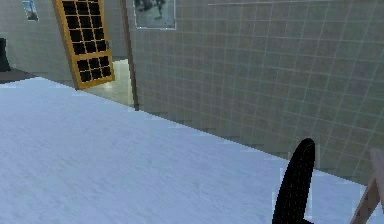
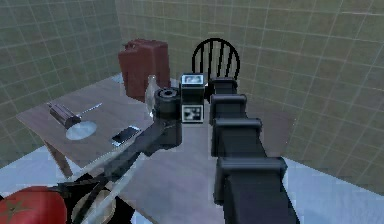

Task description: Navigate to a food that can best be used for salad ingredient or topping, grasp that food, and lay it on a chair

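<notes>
- Arm (image 2: pixel 245 150) of dark square segments rises from the arm side view's bottom edge and reaches out over a brown desk (image 2: pixel 115 108). We see white squares with black marks (image 2: pixel 167 102) at its far end.
- From those squares the tool (image 2: pixel 88 186) slants down toward the lower left corner, led by two thin pale fingers (image 2: pixel 125 165).
- A red round food (image 2: pixel 30 205), shaped like a tomato, hangs at the fingers' far end. It is clear of the desk, with pale floor behind it, so we take the tool to be holding it. The picture's corner cuts part of it off.
- A black chair (image 2: pixel 215 55) with a rounded spindle back stands beyond the desk's far side, against the tiled wall (image 2: pixel 320 60) and well apart from the red food.
- On the desk we make out a reddish-brown boxy thing (image 2: pixel 143 60) near the far end. Nearer the left edge lie a grey dish (image 2: pixel 80 128), a long-handled utensil (image 2: pixel 78 112) and a small flat dark slab (image 2: pixel 126 135).
- In the forward view, pale bluish floor (image 1: pixel 100 150) runs up to a tiled wall. An orange-framed door (image 1: pixel 85 40) with a grid of dark panes stands at the upper left, with a framed picture (image 1: pixel 155 12) to its right.
- A narrow black rounded shape (image 1: pixel 295 185) rises at the forward view's lower right. We cannot tell what it is.
</notes>
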Robot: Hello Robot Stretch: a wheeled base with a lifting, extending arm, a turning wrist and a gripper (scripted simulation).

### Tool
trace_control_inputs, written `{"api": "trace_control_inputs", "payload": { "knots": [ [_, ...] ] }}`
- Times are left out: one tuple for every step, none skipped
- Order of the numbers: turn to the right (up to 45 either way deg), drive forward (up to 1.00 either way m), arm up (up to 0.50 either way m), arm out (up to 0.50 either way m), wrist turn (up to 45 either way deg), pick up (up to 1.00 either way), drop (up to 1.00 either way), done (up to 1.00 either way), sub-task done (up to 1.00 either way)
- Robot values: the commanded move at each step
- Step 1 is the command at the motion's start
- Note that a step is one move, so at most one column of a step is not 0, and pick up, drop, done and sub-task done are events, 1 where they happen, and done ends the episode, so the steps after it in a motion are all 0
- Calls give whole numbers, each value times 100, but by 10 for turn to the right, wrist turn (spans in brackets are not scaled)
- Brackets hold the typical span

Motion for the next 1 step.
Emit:
{"api": "trace_control_inputs", "payload": {
  "knots": [
    [0, 0, 0, 0, -120, 0, 0, 0, 0]
  ]
}}
